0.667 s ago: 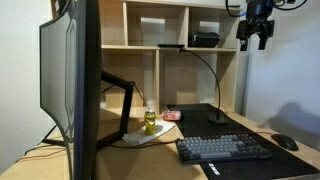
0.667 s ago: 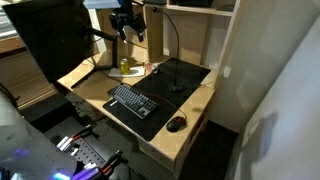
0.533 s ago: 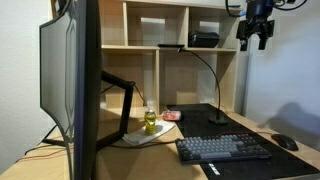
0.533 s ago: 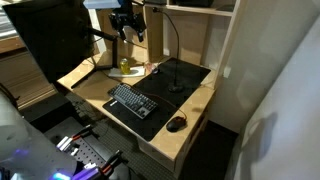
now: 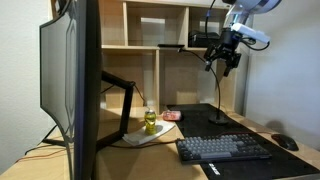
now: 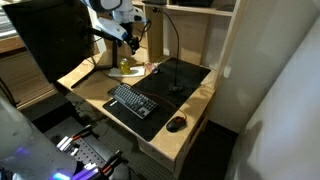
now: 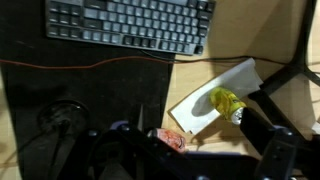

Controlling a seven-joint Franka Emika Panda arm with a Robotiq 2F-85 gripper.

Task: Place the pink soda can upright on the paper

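Pink soda can [image 5: 172,116] appears to lie on its side on the desk [image 5: 258,126], near the back edge, just beside the paper [image 5: 135,139] and at the back corner of the black mat [image 5: 215,120]. Contact between can and paper cannot be determined. A yellow bottle [image 5: 149,121] stands upright on the paper. The gripper [image 5: 222,64] hangs high above the mat, well apart from the can. Its fingers [image 5: 212,62] are spread apart and hold nothing. A keyboard [image 5: 222,148] occupies the front edge of the mat.
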